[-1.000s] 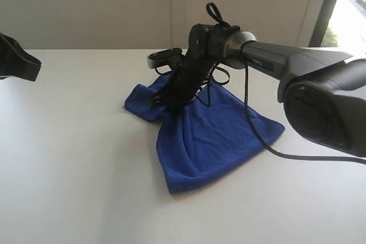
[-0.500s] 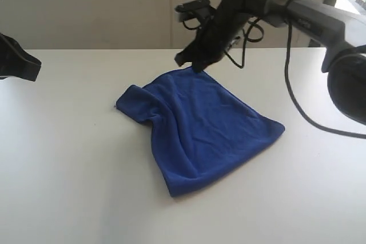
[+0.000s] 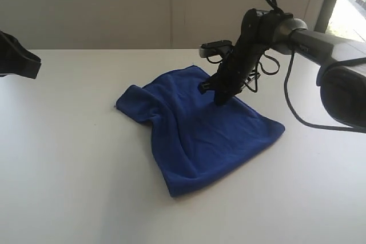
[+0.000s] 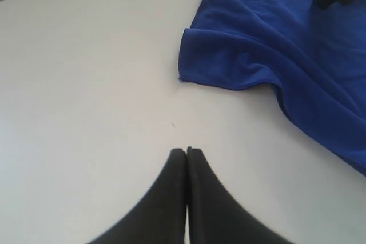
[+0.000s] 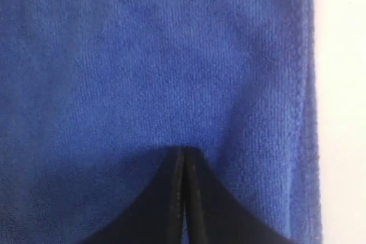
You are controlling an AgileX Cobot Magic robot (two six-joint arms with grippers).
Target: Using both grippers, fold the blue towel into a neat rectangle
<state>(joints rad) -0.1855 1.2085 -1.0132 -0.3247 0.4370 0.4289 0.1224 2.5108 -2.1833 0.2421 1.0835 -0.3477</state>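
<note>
Towel of soft blue cloth (image 3: pixel 200 130) lies rumpled and partly folded on the white worktop (image 3: pixel 74 170). The black right hand (image 3: pixel 220 100), fingers pressed together on nothing, points down near its far edge. The black left hand (image 4: pixel 186 152), also closed and empty, hangs over bare worktop beside the towel.

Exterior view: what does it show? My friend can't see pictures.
A rumpled blue towel lies on a white table. From the right, a black robot arm reaches over it, its shut claw pointing down at the towel near the far edge.
</note>
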